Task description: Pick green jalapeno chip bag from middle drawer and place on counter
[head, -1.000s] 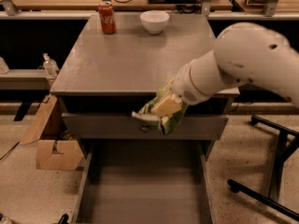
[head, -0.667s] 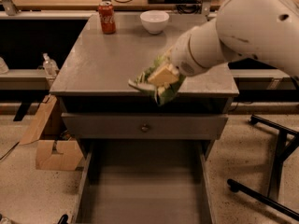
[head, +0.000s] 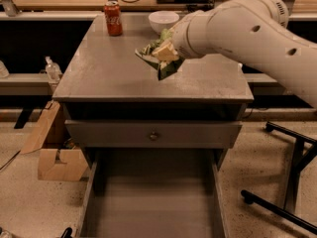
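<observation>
The green jalapeno chip bag (head: 164,69) is up at counter height, crumpled and tilted, with one pale corner poking out to the left and a dark green corner hanging down toward the grey surface; whether that lowest corner touches the top cannot be told. The gripper (head: 166,52) is closed on the bag's middle, a tan finger pressed into the foil, and it sits over the centre-right part of the counter (head: 104,73), in front of the white bowl (head: 163,20). The thick white arm (head: 247,29) reaches in from the upper right across the counter's right-hand side. A red soda can (head: 113,18) stands upright near the back edge, left of the bowl and well apart from the bag. Under the counter's front edge is a grey drawer front (head: 198,134) with a small round knob (head: 154,135), and below that the middle drawer (head: 153,207) stands pulled out toward the camera, showing its flat grey floor and low side walls. A cardboard box (head: 59,163) rests on the speckled floor just left of the cabinet, and black metal legs (head: 290,182) stand on the right. A light wooden bench (head: 64,1) with cables runs along behind.
</observation>
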Tool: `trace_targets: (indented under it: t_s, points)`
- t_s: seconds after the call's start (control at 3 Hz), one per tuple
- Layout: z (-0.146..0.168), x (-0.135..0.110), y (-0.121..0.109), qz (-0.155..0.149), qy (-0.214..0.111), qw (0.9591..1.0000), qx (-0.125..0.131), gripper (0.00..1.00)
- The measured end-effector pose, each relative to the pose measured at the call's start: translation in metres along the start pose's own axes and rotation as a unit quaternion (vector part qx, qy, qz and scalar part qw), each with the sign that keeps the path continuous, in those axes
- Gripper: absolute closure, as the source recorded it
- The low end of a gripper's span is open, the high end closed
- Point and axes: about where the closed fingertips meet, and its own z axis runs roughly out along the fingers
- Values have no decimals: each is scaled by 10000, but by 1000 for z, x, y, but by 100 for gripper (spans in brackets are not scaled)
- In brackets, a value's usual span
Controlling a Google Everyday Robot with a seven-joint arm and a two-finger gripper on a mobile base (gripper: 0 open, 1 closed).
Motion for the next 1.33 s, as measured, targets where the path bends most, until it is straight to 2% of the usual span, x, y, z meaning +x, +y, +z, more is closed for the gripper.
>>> trace_targets:
  t_s: [0.33, 0.67, 1.33]
  points:
    - [19, 41, -29, 79, 20, 9980, 621, 100]
    - [16, 40, -52, 93, -202, 9944, 1031, 79]
    - [14, 37, -52, 74, -206, 9944, 1036, 31]
